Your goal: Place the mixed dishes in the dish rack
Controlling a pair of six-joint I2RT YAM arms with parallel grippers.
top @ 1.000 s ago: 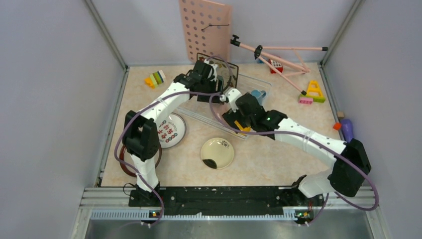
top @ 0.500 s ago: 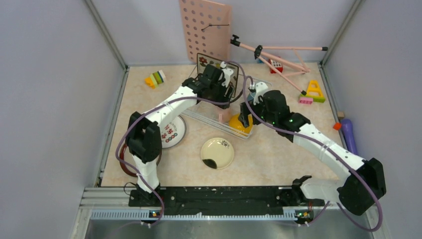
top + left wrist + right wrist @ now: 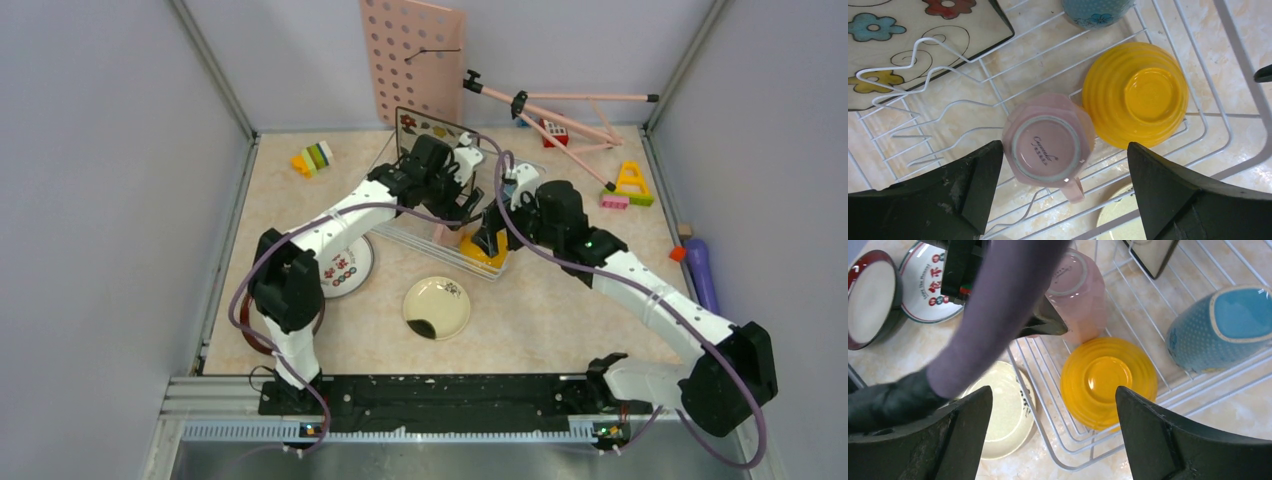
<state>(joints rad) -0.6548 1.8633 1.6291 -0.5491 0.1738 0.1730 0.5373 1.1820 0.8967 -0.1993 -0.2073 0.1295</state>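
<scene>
Compared with a second earlier, both arms are now crowding over the dish rack (image 3: 420, 243) at upper centre of the overhead view. The right gripper is still over the orange-yellow bowl, the left gripper (image 3: 1064, 147) is standing wider than it was, and the square flowered plate (image 3: 425, 125) is showing uncovered at the rack's far end. Risks, as a judgement: the left gripper is straddling the upturned pink cup (image 3: 1048, 150), and its left-of-frame finger (image 3: 973, 190) is lying just beside the cup's wall. A skewed lift could therefore catch the cup and tip it against the orange-yellow bowl (image 3: 1135, 95), which it is touching or nearly touching. The left arm's purple cable (image 3: 993, 315) is crossing the right wrist view, so the arms are working close enough to snag or bump one another on withdrawal. The blue cup (image 3: 1218, 325) appears to be standing upside down at the right of that view and may tip if the wires are jolted. Left gripper: jaws spread wide, gripping nothing, hanging over the pink cup. Right gripper (image 3: 1054, 390): jaws likewise wide and empty, hovering above the inverted bowl without touching it. Three plates are waiting outside the rack on the table (image 3: 560, 300): the cream plate (image 3: 436, 308), the white dotted plate (image 3: 345, 265) and the dark-red-rimmed plate (image 3: 870, 295).
</scene>
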